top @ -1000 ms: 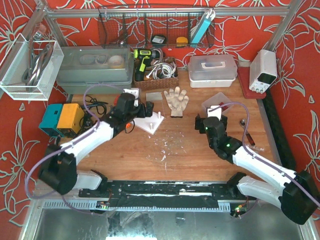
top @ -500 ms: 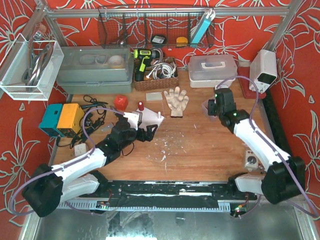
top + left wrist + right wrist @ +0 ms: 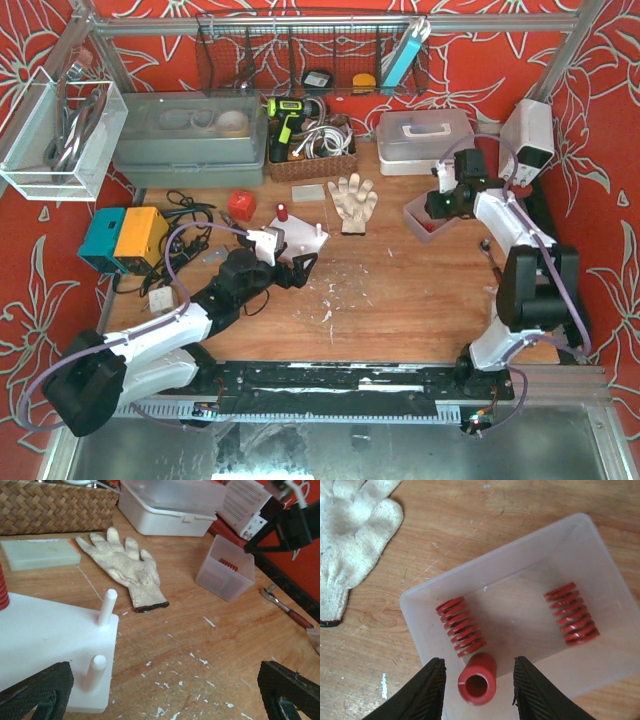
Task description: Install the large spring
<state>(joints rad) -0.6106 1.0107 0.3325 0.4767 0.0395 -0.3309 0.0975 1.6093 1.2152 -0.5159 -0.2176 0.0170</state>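
Observation:
A translucent bin [image 3: 520, 610] holds three red springs. Two lie on their sides, one at the left [image 3: 461, 626] and one at the right [image 3: 571, 614]. The third spring [image 3: 478, 680] stands on end, and I cannot tell which one is the large spring. My right gripper [image 3: 479, 660] hangs over the bin [image 3: 425, 222], open, its jaws straddling the upright spring with a gap on each side. My left gripper [image 3: 162, 692] is wide open and holds nothing, well above the table beside the white peg board [image 3: 45, 640]. That board has two bare pegs [image 3: 107, 605] and a red spring [image 3: 2, 587] at its far corner.
A white work glove [image 3: 352, 200] lies between the board and the bin. A ratchet wrench [image 3: 287, 611] lies right of the bin. A white lidded box [image 3: 425, 140], a wicker basket [image 3: 310, 150] and a power supply [image 3: 527, 140] line the back. White flecks litter the wood.
My right arm has moved forward over the bin and its jaws have narrowed around the upright spring. My left gripper has drawn back from the peg board toward me.

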